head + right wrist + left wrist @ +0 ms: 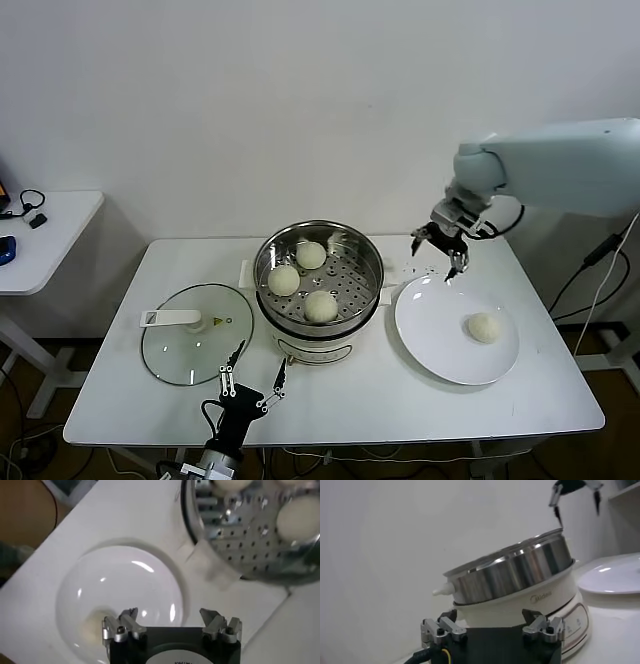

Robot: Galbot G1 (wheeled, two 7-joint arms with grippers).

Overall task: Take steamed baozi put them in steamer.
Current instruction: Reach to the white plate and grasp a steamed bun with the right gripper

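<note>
Three steamed baozi (284,280) (311,255) (320,306) are seen lying on the perforated tray inside the steamer (366,252), which is set on the white table (420,400) near its middle. A fourth bun (484,327) is left on the white plate (430,330), which is placed just beside the steamer on the robot's right. The bun is positioned toward the right side of the plate, well apart from the plate's rim nearest the steamer.

The right gripper (441,255) is held in the air above the far edge of the plate, between the steamer and the bun, with its fingers spread wide and nothing caught between them. In the right wrist view, the plate (120,595) is seen below the spread fingers (129,622), and the steamer's tray (250,535) is seen to one side.

The left gripper (254,379) is parked low at the near edge of the table, in front of the steamer and beside the glass lid (190,350), which is laid flat on the table to the left of the steamer. Its fingers are also spread apart and empty
</note>
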